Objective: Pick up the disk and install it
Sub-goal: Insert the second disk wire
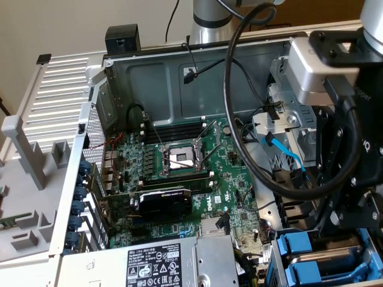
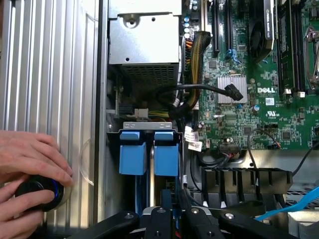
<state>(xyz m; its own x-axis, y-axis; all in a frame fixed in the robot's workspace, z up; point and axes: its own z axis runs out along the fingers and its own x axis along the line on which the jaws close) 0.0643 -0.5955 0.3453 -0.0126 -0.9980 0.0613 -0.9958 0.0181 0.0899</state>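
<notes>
Now jaws (image 2: 167, 219) empty over drive bay (image 2: 148, 127) holding blue-framed disk (image 2: 166, 157).

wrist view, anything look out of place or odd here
Yes: a person's hand lies on the ribbed grey panel beside the open case, fingers on a round black knob. A loose black cable also droops across the motherboard.

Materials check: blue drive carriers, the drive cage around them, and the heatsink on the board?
Blue drive carriers: look like moulded plastic, uniform saturated colour, soft sheen. Drive cage: probably bare sheet steel, grey, folded edges, punched holes. Heatsink: likely aluminium, bright silver, fine parallel fins.
</notes>
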